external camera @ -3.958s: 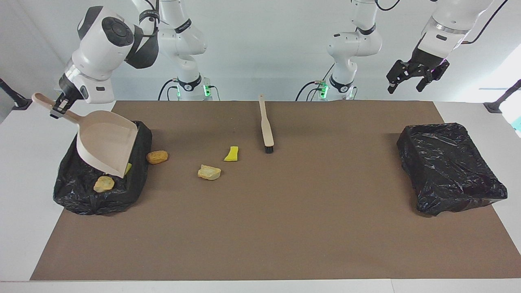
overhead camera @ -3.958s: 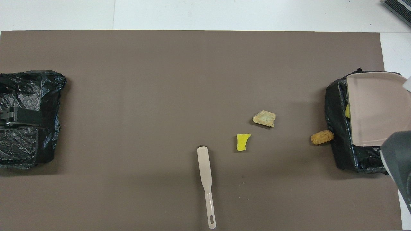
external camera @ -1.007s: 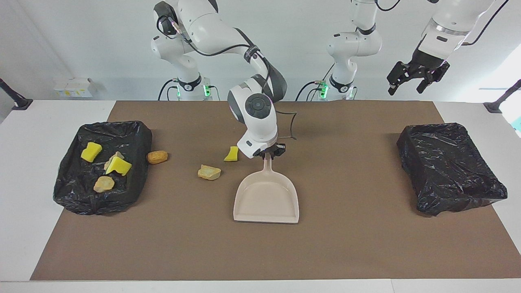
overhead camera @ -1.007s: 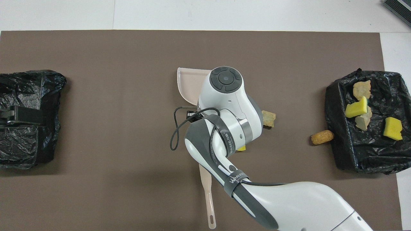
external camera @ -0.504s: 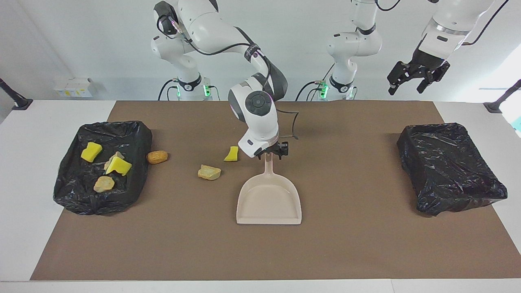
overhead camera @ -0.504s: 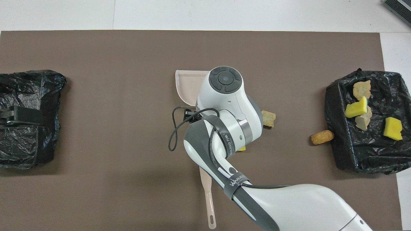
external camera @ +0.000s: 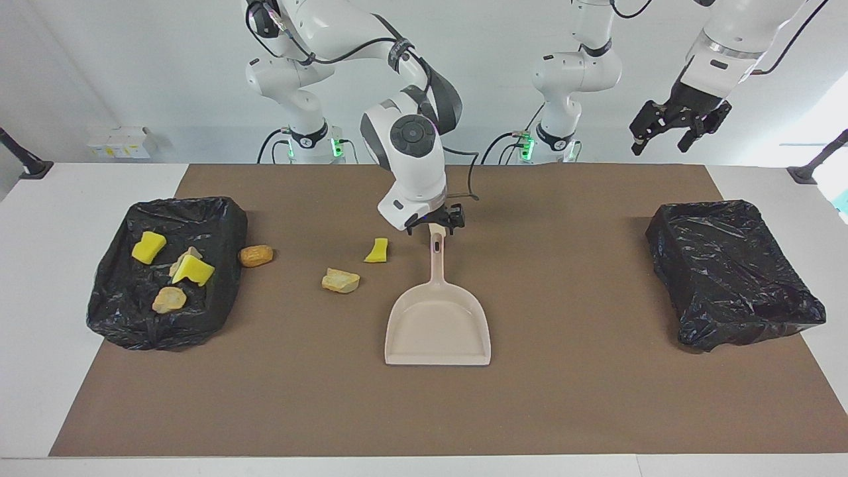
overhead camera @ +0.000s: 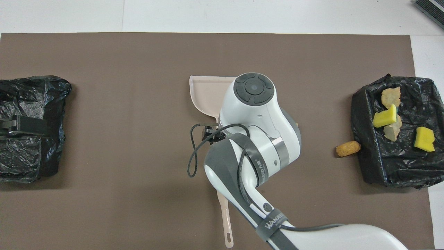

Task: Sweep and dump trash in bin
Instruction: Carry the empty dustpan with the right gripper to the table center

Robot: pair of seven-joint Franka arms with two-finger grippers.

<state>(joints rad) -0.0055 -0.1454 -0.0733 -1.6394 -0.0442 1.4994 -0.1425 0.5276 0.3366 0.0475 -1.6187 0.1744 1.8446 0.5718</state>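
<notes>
So it's a white table (external camera: 40, 278) with a big brown mat (external camera: 570, 397) on it, plain white wall up top. The beige plastic dustpan (external camera: 438, 328) lies flat mid-mat. The right gripper (external camera: 434, 221) hangs over its handle tip, jaws spread, holding nothing. The left gripper (external camera: 676, 126) waits up high over its end of the table, jaws apart too. Four of the yellow and tan trash scraps (external camera: 167, 265) are in the black-lined bin (external camera: 218, 218) at the right arm's end; three (external camera: 341, 280) sit on the mat.
</notes>
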